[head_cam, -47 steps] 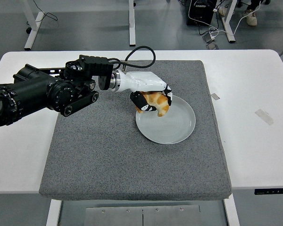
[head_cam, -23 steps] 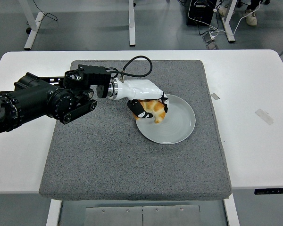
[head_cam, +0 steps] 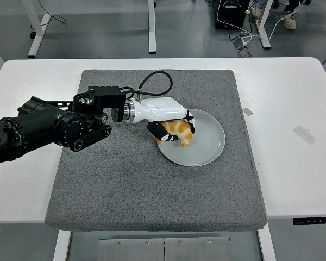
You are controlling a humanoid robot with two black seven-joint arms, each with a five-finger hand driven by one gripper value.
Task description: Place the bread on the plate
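A golden-brown piece of bread [head_cam: 177,130] is in my left hand [head_cam: 171,129], whose white-and-black fingers are curled around it. The hand holds the bread low over the left part of the light grey plate [head_cam: 206,147], which lies on the grey mat [head_cam: 146,179]. I cannot tell whether the bread touches the plate. The black left arm [head_cam: 54,128] reaches in from the left edge. My right arm is out of view.
The mat covers the middle of the white table [head_cam: 293,163]. Two small pieces of tape [head_cam: 304,134] lie on the table to the right of the mat. A black cable [head_cam: 155,81] loops up from the left wrist.
My left hand has moved down and slightly left with the bread, bringing it lower over the plate's left side. The arm has drawn back a little toward the left edge.
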